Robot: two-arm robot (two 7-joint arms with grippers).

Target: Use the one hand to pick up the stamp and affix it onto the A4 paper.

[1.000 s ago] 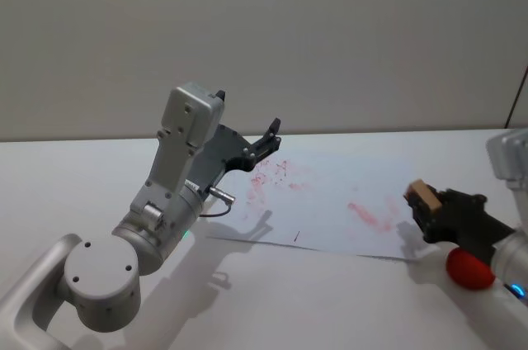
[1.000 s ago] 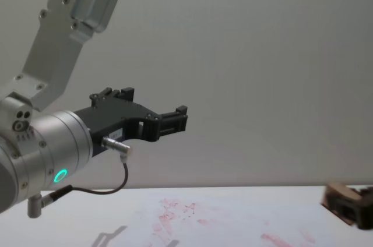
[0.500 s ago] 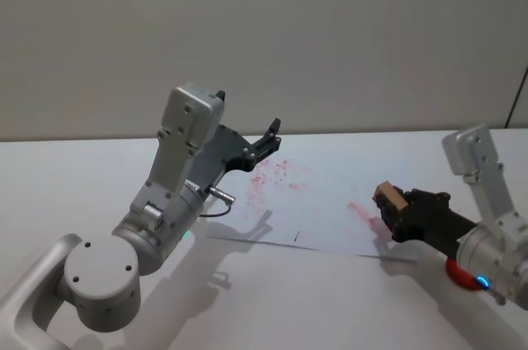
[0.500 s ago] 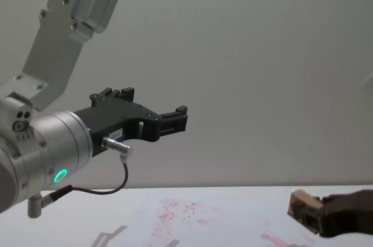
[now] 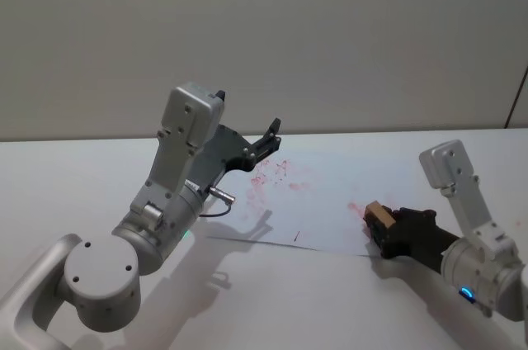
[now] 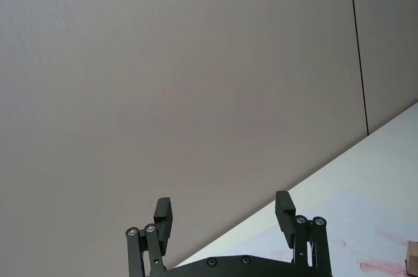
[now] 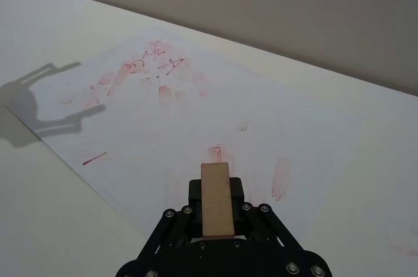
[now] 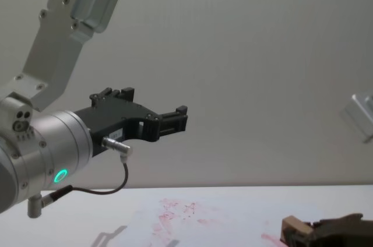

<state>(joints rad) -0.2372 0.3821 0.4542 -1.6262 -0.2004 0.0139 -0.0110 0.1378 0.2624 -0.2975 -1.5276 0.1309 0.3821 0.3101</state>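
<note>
One gripper is at work: the right gripper (image 5: pixel 384 226) is clamped on the stamp (image 5: pixel 378 215), which stands between its two fingers with the pale face pointing forward, away from the wrist (see the right wrist view, stamp (image 7: pixel 217 198)). The stamp sits low over the near right part of the A4 paper (image 5: pixel 330 189), just beside a red ink smear (image 5: pixel 356 207). Whether the stamp touches the sheet cannot be told.

Change since one second ago: the right gripper was then raised past the paper's right edge. It has since travelled left and down, and the stamp now lies inside the sheet's outline. In the chest view the stamp (image 8: pixel 291 227) has dropped a little from near the lower right edge to just above the paper (image 8: pixel 233 215).

The left gripper (image 5: pixel 271 137) hangs raised above the far left part of the paper, its fingers spread wide with nothing between them, as the left wrist view confirms (image 6: pixel 223 206). Its position matches the earlier frames. The paper lies flat on the white table (image 5: pixel 82 177).
</note>
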